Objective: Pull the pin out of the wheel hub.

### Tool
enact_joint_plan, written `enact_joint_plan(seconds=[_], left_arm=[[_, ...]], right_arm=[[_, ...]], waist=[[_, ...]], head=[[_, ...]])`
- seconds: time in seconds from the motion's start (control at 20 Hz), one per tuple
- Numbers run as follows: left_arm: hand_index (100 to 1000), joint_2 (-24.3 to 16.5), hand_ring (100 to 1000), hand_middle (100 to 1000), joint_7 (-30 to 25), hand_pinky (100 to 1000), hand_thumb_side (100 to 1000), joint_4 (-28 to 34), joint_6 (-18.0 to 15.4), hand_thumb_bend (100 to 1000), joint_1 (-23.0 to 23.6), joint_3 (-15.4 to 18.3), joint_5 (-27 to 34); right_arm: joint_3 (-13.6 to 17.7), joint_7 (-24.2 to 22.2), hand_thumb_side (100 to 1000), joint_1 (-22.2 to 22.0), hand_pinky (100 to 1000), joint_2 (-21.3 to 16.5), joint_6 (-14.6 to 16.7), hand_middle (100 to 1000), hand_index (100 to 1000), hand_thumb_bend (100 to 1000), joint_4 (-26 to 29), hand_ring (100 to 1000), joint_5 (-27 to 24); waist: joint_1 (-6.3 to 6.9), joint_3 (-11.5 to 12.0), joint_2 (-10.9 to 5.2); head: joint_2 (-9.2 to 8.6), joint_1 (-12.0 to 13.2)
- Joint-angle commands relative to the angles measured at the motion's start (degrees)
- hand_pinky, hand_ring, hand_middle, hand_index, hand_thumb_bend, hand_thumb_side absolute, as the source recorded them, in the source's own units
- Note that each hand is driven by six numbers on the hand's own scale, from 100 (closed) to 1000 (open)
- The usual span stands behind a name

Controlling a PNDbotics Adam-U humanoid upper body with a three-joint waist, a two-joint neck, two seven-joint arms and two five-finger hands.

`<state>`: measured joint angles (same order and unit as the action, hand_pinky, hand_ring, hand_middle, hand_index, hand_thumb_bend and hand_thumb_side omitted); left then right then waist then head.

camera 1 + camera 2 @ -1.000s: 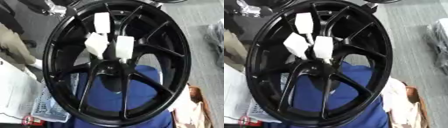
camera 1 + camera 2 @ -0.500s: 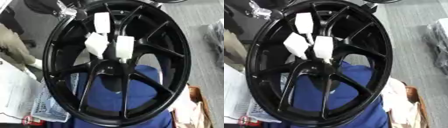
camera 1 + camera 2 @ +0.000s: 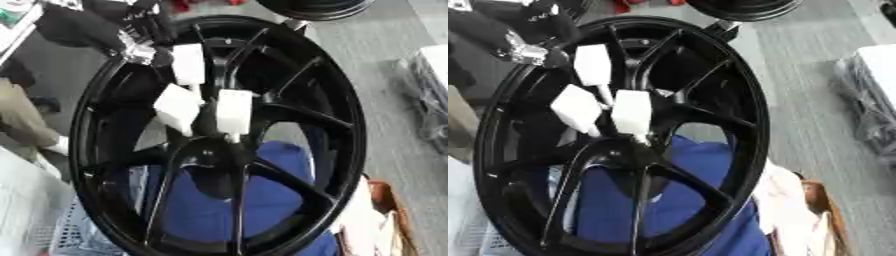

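Since the earlier pictures the robot's left arm has come further in from the upper left, and its black and silver left hand (image 3: 144, 47) now reaches the top rim of the wheel (image 3: 350, 115), beside the uppermost white block.

Nearest, at the bottom, a blue cloth (image 3: 262, 200) shows through the lower spokes, with a pale bundle (image 3: 785, 200) and a brown box edge (image 3: 820, 200) at the lower right. The black wheel lies nearly flat and fills the view. Three white blocks, the pins (image 3: 234, 111), stand out around the hub (image 3: 210, 155): one at the centre right, one tilted just to its left, and one higher up toward the rim. All three are seated in the wheel.

The left hand lies against the rim next to the top pin; whether its fingers hold anything cannot be told. Beyond, grey floor (image 3: 798, 65) and part of another dark wheel (image 3: 741, 7) show at the top.
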<state>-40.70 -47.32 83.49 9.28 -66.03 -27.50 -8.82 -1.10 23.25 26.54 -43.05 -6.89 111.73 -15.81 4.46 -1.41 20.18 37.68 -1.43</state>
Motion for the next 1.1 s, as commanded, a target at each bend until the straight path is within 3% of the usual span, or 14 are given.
enact_joint_plan(seconds=[0.05, 0.45, 1.1], left_arm=[[830, -0.5, 818, 765, 1.11, 875, 602, -0.35, 0.84, 403, -1.43, 0.67, -0.35], [831, 0.17, 833, 776, 1.48, 876, 587, -0.43, 2.09, 451, -1.87, 0.39, -1.24], [831, 1.02, 846, 787, -2.61, 876, 516, -0.39, 0.59, 527, -2.12, -0.23, -0.61]], right_arm=[[0.27, -0.09, 426, 0.81, 742, -0.88, 0.3, 720, 799, 100, 0.27, 720, -0.4], [0.1, -0.04, 432, 1.02, 742, -0.4, 0.41, 720, 798, 100, -0.05, 719, -0.66], [-0.05, 0.32, 439, 1.21, 741, 0.0, 0.43, 715, 795, 100, -0.21, 715, -0.94]], waist=[[-0.19, -0.06, -0.89], [-0.03, -0.24, -0.5], [0.26, -0.62, 0.05]], head=[[-0.51, -0.06], [0.13, 0.4], [0.26, 1.15]])
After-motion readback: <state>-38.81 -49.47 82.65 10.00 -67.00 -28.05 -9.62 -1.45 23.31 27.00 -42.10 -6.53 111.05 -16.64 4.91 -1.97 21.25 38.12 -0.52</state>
